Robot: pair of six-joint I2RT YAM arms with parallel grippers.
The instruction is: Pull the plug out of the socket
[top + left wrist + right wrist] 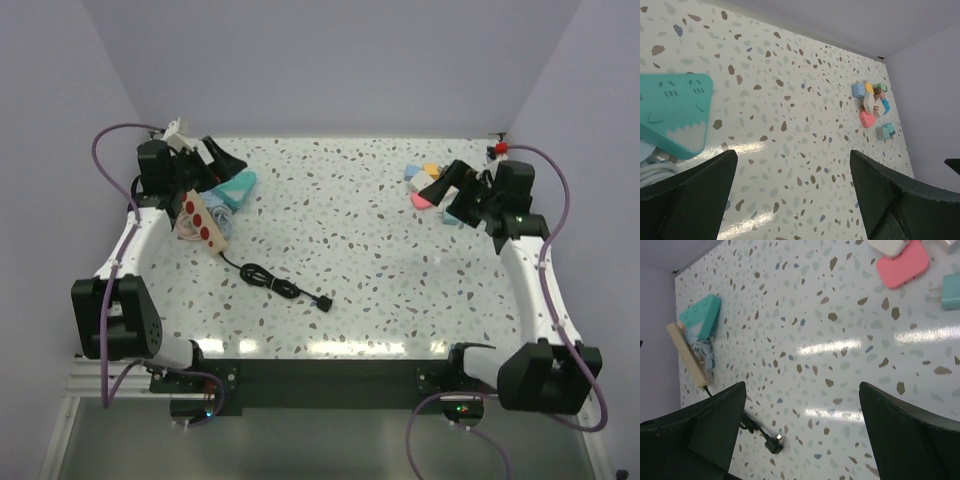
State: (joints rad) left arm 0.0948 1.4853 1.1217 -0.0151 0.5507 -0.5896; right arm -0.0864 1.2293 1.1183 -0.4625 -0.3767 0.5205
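The socket, a pale wooden strip (201, 221) with red round faces, lies at the table's left; the right wrist view shows it edge-on (687, 356). Its thin black cable (262, 276) runs to a loose black plug (323, 301), which also shows in the right wrist view (775, 442). No plug sits in the red faces. My left gripper (224, 163) is open and empty, just behind the socket (792, 175). My right gripper (446, 186) is open and empty at the far right (802, 410).
A teal power strip (238, 186) with a bundled pale cord (650, 170) lies against the socket's far side. Several coloured adapters (424, 184) cluster at the back right, among them a pink one (903, 265). Walls close the table's back and sides.
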